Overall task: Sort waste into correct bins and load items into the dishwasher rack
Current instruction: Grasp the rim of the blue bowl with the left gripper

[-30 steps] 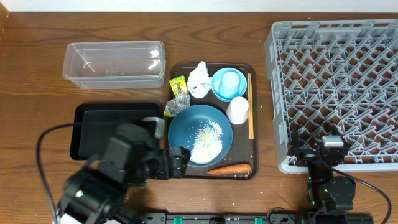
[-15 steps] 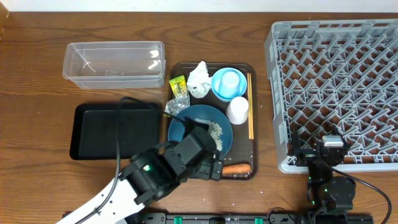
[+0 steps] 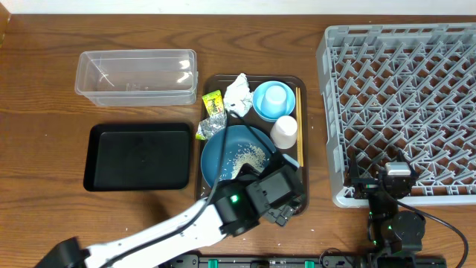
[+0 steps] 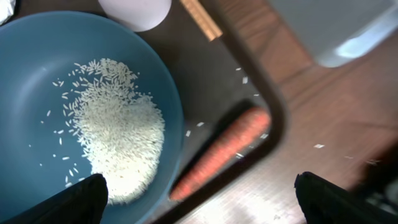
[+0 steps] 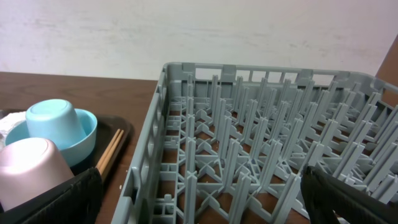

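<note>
A: Left gripper (image 4: pixel 199 198) state?
B: Jaws spread wide with nothing in them. It hovers over the carrot (image 4: pixel 221 152).

A: Where's the carrot exactly?
B: Just beside the plate (image 4: pixel 37 74), on its near-right side. It sits in the slot between the plate's rim and the brown tray's (image 4: pixel 278 134) lip. Its thin tip is at the plate's rim, but I can't tell if it touches.

A: How will it handle?
B: My guess is stiff, light and smooth-skinned. It's tapered, so it may roll or squirt out of a tip pinch. Best to grab it across the thick middle, fingers square to its length.

A: Risks?
B: The slot is tight. One finger could knock the plate and scatter the rice (image 4: pixel 118 130) heaped on it, and the other could hit the lip. A few grains already lie off the plate.

A: Right gripper (image 5: pixel 199 186)?
B: Also spread and empty. It hovers at the rack's (image 3: pixel 401 97) near edge, well right of the plate.

A: Anything else near the plate?
B: The cup (image 3: pixel 284 131) is just past its far-right rim. The tub (image 3: pixel 137 74) and black tray (image 3: pixel 137 156) are to its left, with nothing visible in either. I can't tell which one takes the carrot.
</note>
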